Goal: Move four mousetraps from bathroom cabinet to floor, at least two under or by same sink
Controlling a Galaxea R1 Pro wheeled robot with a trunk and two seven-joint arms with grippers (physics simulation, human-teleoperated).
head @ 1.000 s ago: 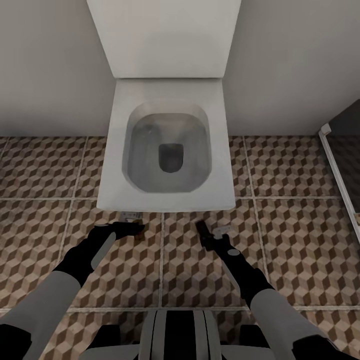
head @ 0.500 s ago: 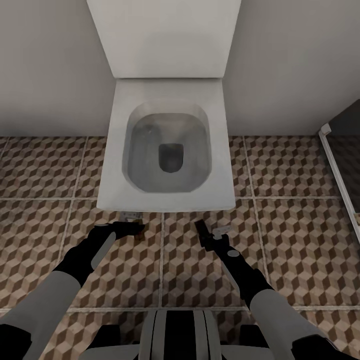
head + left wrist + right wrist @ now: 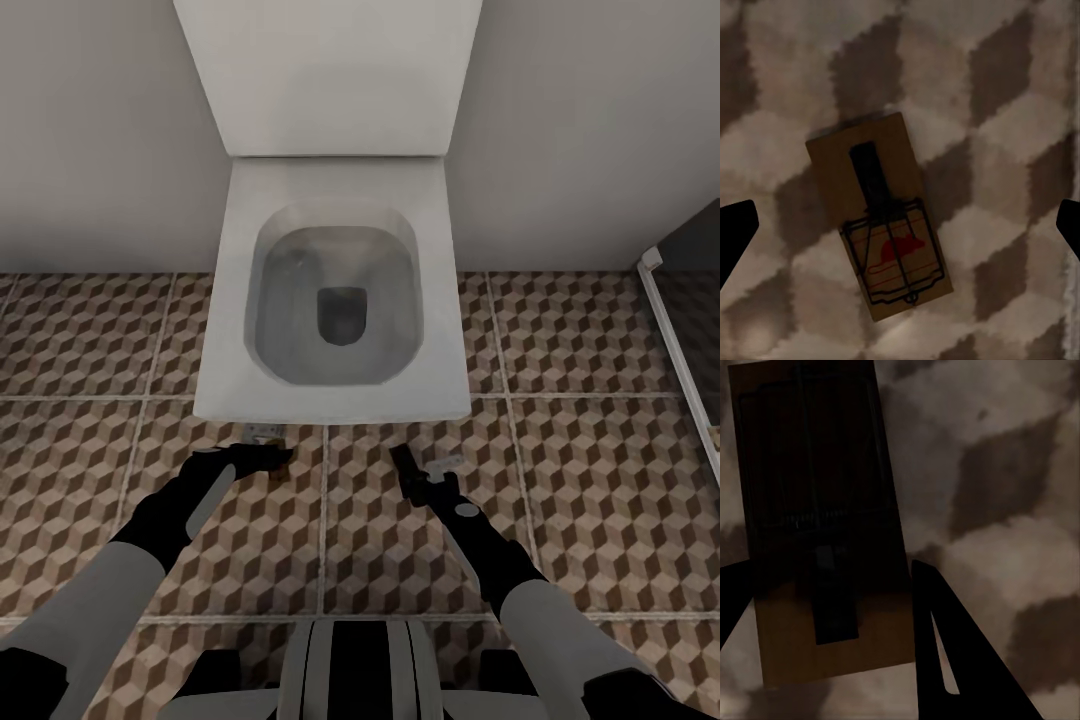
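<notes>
So the robot's parked right in front of the toilet, lid up, and both arms are reaching down at the bathroom floor just in front of the bowl's front edge. The left gripper hangs low over the tiles near the toilet's front left corner, and its wrist cam shows the fingers spread wide with a mousetrap lying flat on the cube-pattern tile between them, not touched by either one: tan board, dark wire, red mark facing up. From the head cam that trap is a small brown bit right at the gripper tip. The right gripper is down near the toilet's front right side, and its wrist cam shows a second mousetrap sitting between the dark fingers, mostly in shadow. The fingers look snug on both sides of the board, but I honestly can't tell if it's actually clamped or just resting on the floor.
</notes>
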